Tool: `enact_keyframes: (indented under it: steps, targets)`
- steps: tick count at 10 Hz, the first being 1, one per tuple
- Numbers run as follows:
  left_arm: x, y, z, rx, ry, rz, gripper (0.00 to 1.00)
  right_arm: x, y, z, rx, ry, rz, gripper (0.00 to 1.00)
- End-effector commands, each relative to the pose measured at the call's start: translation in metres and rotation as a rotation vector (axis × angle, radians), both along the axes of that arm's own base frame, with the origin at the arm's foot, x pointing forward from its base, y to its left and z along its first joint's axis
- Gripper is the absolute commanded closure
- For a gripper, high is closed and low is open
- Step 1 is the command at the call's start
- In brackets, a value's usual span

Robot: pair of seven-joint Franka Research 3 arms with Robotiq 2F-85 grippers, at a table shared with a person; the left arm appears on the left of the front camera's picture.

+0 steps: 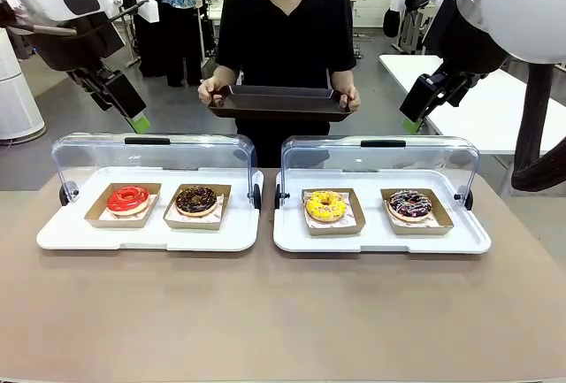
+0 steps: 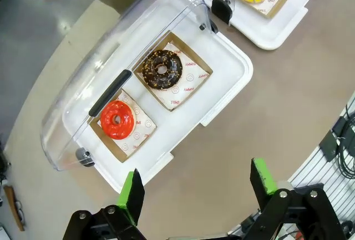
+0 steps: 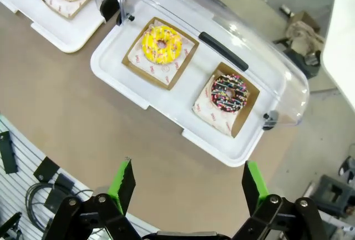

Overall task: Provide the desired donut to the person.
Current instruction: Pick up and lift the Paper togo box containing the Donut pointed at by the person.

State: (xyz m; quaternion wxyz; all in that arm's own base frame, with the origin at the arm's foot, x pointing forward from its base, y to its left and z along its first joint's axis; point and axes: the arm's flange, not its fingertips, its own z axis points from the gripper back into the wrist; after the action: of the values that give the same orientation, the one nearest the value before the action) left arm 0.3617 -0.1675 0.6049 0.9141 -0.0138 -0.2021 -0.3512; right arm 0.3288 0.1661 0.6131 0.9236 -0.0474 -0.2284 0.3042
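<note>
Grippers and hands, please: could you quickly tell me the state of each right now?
Left gripper: open, empty.
Right gripper: open, empty.
Person's right hand and left hand: both holding the dark tray.

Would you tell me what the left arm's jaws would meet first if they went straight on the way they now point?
Probably the white tray by the chocolate donut; depth is unclear, so possibly the table just before it.
</note>
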Motion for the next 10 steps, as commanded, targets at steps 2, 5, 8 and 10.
enact_keyframes:
  steps: [2,5,8,10]
  targets:
    - [0.0,0.0,0.0,0.0,0.0,0.0,0.0,0.012,-0.03,-0.004,0.066,0.096,0.245,0.0]
    - [0.031,0.084,0.018,-0.354,0.246,-0.308,0.0,0.052,-0.106,-0.011,0.407,0.208,0.565,0.0]
    - [0.024,0.173,0.014,-0.509,0.246,-0.439,0.0,0.057,-0.19,-0.033,0.622,0.136,0.534,0.0]
    - [0.007,0.228,0.009,-0.575,0.108,-0.452,0.0,0.044,-0.25,-0.044,0.745,0.024,0.506,0.0]
